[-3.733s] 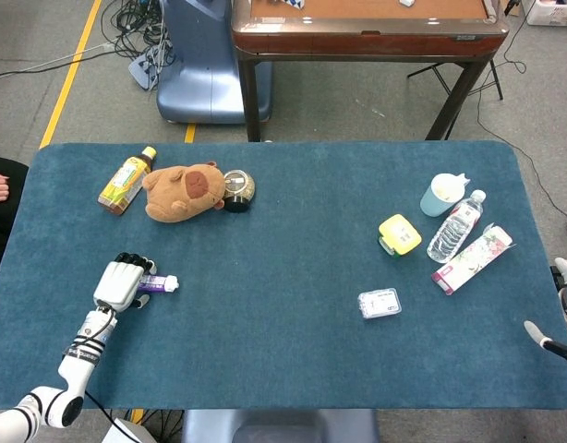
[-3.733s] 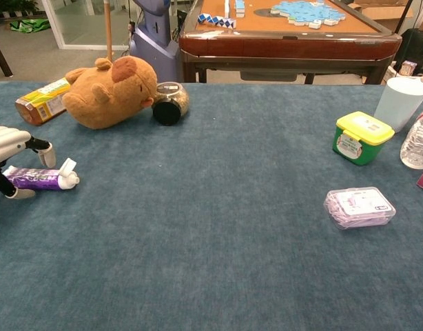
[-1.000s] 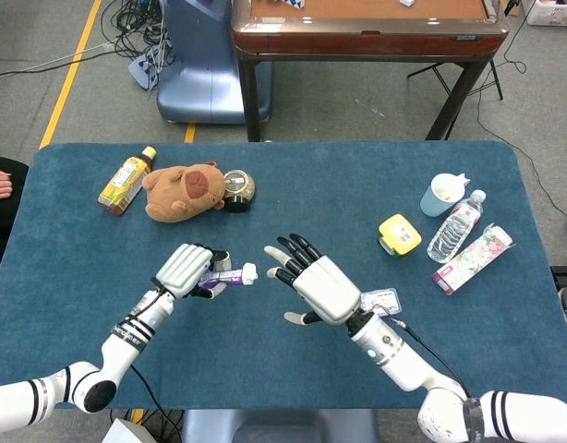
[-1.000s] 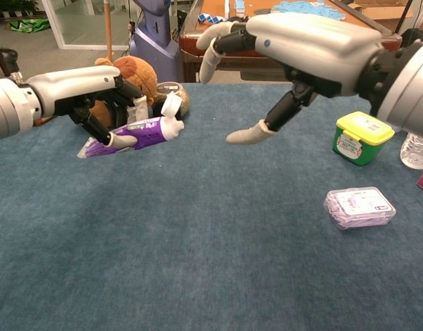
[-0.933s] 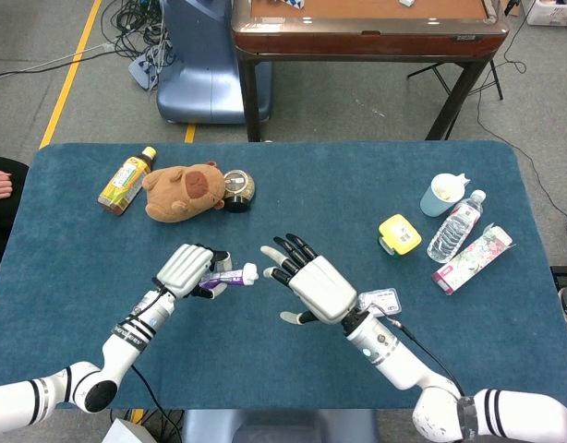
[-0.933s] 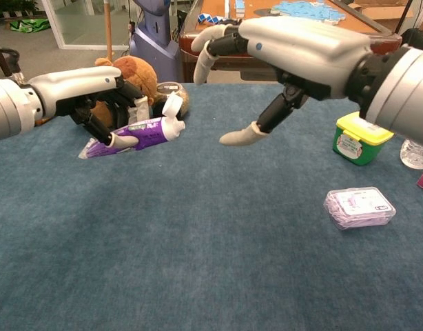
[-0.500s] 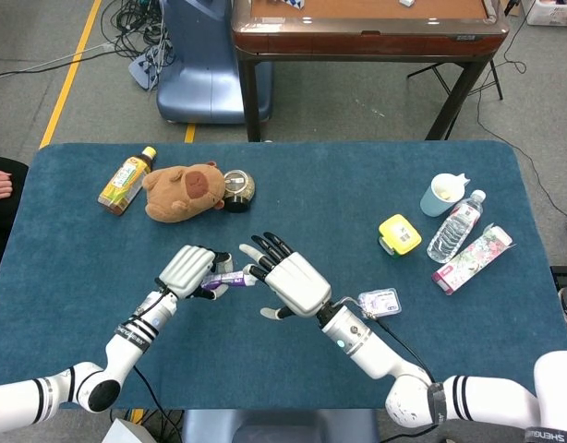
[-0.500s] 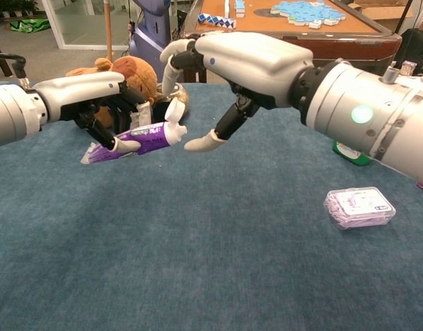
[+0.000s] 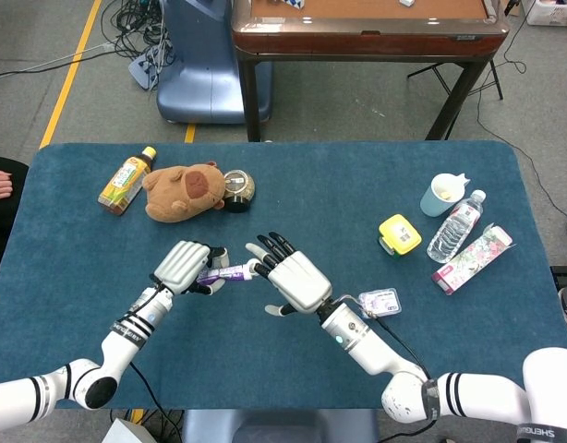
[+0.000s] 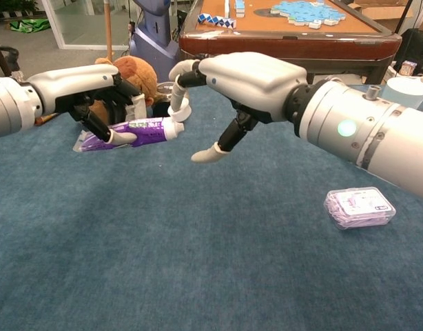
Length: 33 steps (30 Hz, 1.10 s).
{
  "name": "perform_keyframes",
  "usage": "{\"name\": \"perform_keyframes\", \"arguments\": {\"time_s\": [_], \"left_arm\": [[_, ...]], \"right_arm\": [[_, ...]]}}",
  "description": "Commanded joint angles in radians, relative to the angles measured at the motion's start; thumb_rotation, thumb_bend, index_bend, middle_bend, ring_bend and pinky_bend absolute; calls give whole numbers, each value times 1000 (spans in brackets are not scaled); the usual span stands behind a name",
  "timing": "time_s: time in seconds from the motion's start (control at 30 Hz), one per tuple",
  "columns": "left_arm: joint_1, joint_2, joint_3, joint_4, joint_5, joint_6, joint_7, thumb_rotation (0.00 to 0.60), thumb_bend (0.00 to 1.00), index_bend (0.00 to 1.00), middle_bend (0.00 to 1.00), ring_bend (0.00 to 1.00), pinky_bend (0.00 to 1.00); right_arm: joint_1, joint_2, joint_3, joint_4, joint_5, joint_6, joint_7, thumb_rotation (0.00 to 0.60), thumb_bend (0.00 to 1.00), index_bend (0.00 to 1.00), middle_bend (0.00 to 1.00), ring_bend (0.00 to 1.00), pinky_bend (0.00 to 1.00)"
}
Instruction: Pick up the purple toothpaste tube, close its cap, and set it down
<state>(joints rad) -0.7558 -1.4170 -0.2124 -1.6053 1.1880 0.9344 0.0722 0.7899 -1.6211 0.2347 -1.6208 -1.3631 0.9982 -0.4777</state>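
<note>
Right hand [image 10: 246, 86] has reached the toothpaste tube's [image 10: 132, 131] cap [image 10: 176, 110].

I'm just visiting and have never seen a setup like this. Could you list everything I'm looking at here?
toothpaste tube: one, purple with white cap end, held above the table, left of centre
plush toy: one, brown, far left
drink bottle: one, yellow label, lying left of the plush
jar: one, dark, lying right of the plush
small box: one, yellow lid, green base, right side
cup: one, pale blue, far right
water bottle: one, clear, lying by the cup
flat pack: one, white and pink, right edge
clear case: one, near right
table: one, blue cloth
left robot hand: holds the tube
right robot hand: fingers spread, fingertips at the cap end
</note>
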Motion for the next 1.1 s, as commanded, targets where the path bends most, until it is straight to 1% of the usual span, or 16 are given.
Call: {"name": "perform_keyframes", "arguments": {"time_s": [0.03, 0.43, 0.83, 0.93, 1.03, 1.1], "left_arm": [[2, 4, 1, -3, 5, 2, -12, 600, 324, 632, 695, 493, 408], [8, 18, 0, -18, 29, 15, -54, 600, 324, 639, 696, 493, 410], [13, 24, -15, -33, 22, 8, -137, 600, 324, 640, 698, 493, 415], [28, 29, -14, -39, 28, 14, -190, 600, 324, 639, 698, 493, 420], [50, 37, -9, -45, 49, 24, -264, 600, 324, 637, 698, 493, 427], [66, 40, -2, -42, 76, 39, -308, 600, 324, 635, 698, 493, 429]], "right_arm": [[-3, -1, -6, 7, 8, 5, 13, 527, 82, 319, 115, 0, 0], [-4, -10, -19, 41, 25, 19, 58, 527, 81, 320, 115, 0, 0], [-5, -27, -23, 52, 20, 42, 106, 527, 82, 319, 114, 0, 0], [-24, -5, -21, 18, 6, 68, 170, 527, 82, 319, 115, 0, 0], [-50, 36, -18, -32, -17, 99, 257, 524, 82, 316, 115, 0, 0], [-66, 73, -13, -74, -25, 106, 344, 525, 82, 277, 114, 0, 0]]}}
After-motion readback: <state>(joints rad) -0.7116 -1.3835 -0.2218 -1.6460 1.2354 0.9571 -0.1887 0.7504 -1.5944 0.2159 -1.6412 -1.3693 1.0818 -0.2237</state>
